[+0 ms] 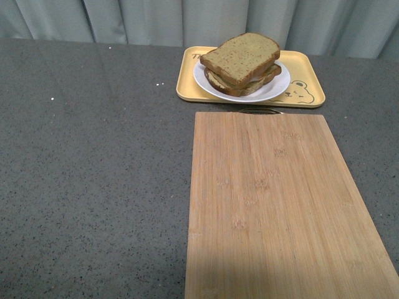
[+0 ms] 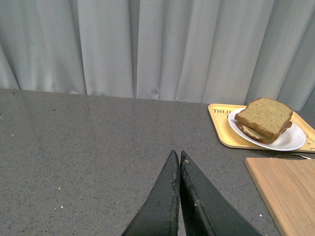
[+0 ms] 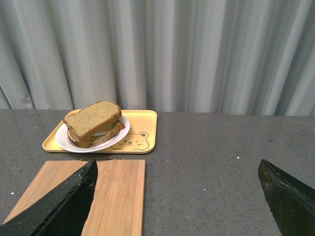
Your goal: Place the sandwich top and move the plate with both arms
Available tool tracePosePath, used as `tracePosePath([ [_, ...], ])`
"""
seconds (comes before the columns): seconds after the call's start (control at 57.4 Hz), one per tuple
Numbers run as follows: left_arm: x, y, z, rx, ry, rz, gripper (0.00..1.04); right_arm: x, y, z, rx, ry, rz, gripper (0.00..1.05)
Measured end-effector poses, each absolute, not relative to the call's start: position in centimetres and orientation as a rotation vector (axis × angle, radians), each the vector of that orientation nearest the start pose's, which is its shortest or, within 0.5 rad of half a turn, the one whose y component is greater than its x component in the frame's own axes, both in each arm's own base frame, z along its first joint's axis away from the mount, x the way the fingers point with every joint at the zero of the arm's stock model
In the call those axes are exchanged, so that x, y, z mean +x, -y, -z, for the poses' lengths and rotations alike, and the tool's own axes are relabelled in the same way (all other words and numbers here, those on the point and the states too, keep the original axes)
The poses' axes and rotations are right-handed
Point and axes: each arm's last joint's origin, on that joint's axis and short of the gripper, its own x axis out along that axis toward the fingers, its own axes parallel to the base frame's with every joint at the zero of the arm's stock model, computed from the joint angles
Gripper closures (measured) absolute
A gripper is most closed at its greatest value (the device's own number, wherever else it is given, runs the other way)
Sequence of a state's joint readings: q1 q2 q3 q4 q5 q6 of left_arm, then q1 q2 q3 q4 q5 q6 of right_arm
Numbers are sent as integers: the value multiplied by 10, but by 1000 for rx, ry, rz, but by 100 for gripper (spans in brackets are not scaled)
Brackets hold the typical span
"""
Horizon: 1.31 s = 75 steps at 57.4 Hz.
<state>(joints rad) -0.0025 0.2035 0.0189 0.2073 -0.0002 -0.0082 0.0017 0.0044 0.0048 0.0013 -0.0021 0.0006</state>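
The sandwich top (image 1: 240, 56), a brown-green speckled slice, lies on top of the sandwich on the white plate (image 1: 274, 89). The plate rests on the yellow bear tray (image 1: 305, 93) at the back of the table. The stack also shows in the left wrist view (image 2: 263, 117) and the right wrist view (image 3: 92, 118). Neither arm shows in the front view. My left gripper (image 2: 176, 154) is shut and empty above the grey table, left of the plate. My right gripper (image 3: 177, 167) is open and empty, right of the tray and over the board's edge.
A bamboo cutting board (image 1: 274, 205) lies in front of the tray, reaching the near table edge. The grey speckled tabletop (image 1: 93, 174) stretches to the left. A grey curtain (image 1: 124, 18) hangs behind the table.
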Motion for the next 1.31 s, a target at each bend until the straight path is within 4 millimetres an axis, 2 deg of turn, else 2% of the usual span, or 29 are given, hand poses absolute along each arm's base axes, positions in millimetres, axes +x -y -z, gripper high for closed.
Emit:
tracePosePath([
  [0.296, 97, 0, -170, -8, 14, 3, 101, 98, 0, -165, 1, 2, -3, 9],
  [0.506, 97, 0, -170, -8, 16, 3, 101, 98, 0, -165, 1, 2, -4, 9],
  [0.541, 97, 0, -170, -8, 16, 3, 98, 98, 0, -165, 1, 2, -4, 9],
  [0.715, 97, 0, -170, -8, 17, 3, 62, 98, 0, -165, 1, 2, -4, 9],
  [1.081, 97, 0, -170, -8, 17, 3, 5, 98, 0, -165, 1, 2, -4, 9],
  [1.308, 97, 0, -170, -7, 17, 3, 7, 98, 0, -165, 1, 2, -4, 9],
])
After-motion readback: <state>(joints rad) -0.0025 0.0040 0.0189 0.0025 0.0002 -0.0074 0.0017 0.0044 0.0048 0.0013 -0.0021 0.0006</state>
